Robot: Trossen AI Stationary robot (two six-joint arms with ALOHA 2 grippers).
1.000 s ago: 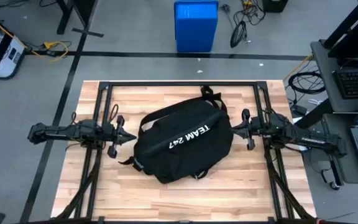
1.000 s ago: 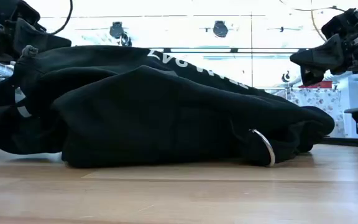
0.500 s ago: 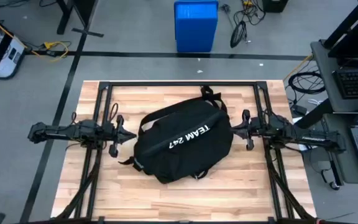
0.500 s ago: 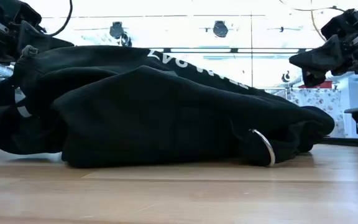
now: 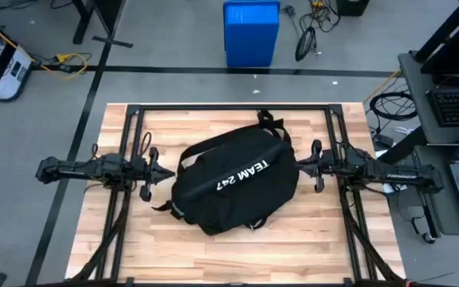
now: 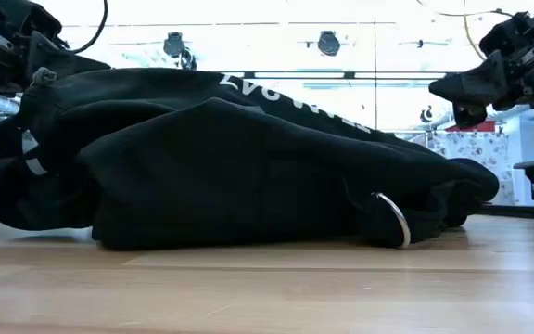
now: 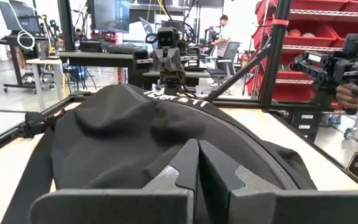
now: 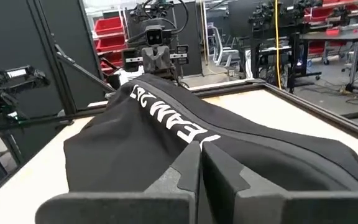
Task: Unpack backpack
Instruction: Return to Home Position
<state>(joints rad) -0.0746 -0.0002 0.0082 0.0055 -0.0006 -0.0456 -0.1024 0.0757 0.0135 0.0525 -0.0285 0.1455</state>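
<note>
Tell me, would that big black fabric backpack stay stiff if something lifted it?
Probably floppy: the large black fabric backpack lies slumped and creased on the wooden table. It likely would not roll, lying flat and wide. Its loose straps might dangle.

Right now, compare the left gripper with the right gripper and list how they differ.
The left gripper sits at the backpack's left side, pointing right; the right gripper sits at its right side, pointing left. The white lettering lies nearer the right gripper than the left gripper. Both are shut, empty and raised off the table.
</note>
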